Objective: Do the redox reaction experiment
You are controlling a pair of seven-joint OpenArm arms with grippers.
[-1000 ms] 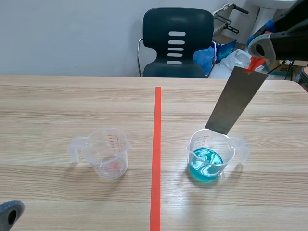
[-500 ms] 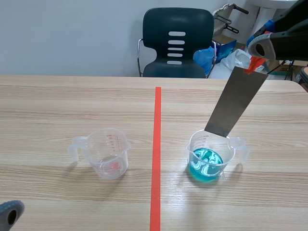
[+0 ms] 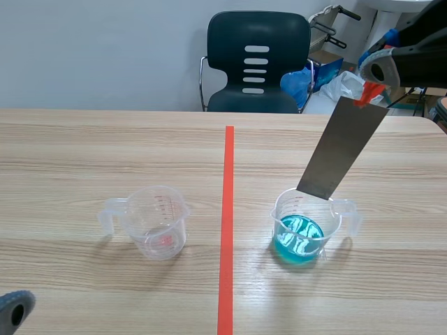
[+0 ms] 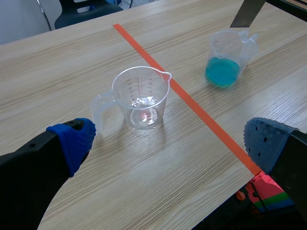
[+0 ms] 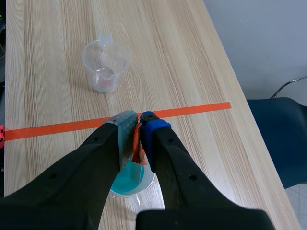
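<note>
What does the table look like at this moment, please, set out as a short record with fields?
right pincer: raised, shut on the top end of the metal strip
metal strip: tilted, lower end by the rim of the blue cup, above the liquid
blue cup: clear, holds blue liquid
clear cup: no liquid seen, across the tape line from the blue cup
left pincer: open, raised, holding nothing
behind the table: a dark chair
</note>
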